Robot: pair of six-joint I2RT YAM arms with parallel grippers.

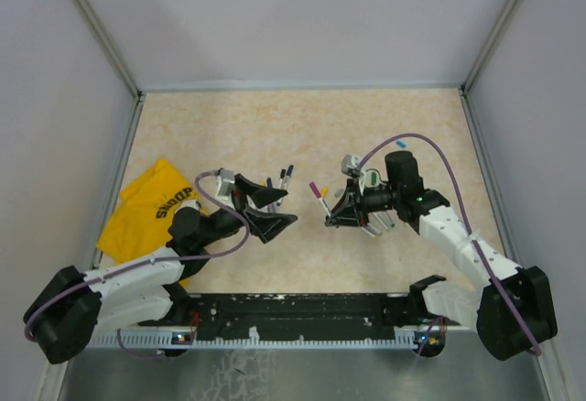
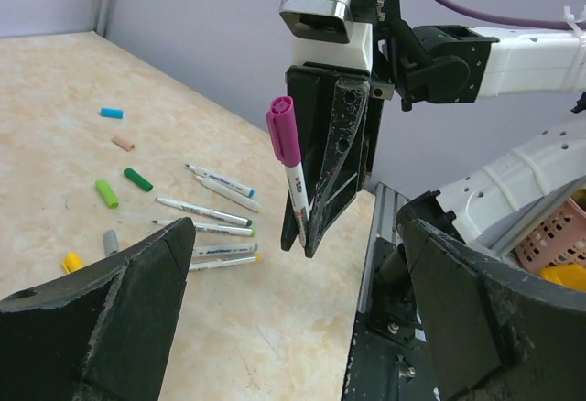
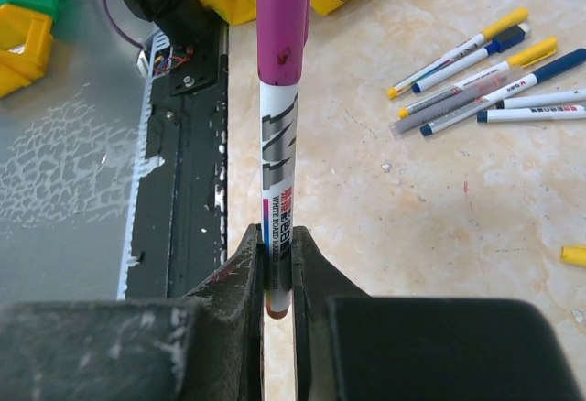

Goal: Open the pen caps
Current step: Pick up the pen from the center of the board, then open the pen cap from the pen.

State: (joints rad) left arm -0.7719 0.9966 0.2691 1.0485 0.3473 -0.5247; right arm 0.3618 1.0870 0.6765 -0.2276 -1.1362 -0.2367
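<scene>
Right fingers (image 3: 233, 277) are clamping the pen (image 3: 277, 177) by its tail above the middle of the bench (image 3: 385, 236), so its purple cap (image 3: 282, 16) is sticking out toward the wide-open left fingers (image 2: 110, 309), probably for pulling off.

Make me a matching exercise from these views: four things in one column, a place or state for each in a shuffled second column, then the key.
1. left gripper
2. right gripper
3. yellow cloth
4. light green cap

A. shut on the magenta-capped pen
B. lying loose, off any pen
C. open, holding nothing
D. far left in the top view

Pairs: 1-C, 2-A, 3-D, 4-B
</scene>
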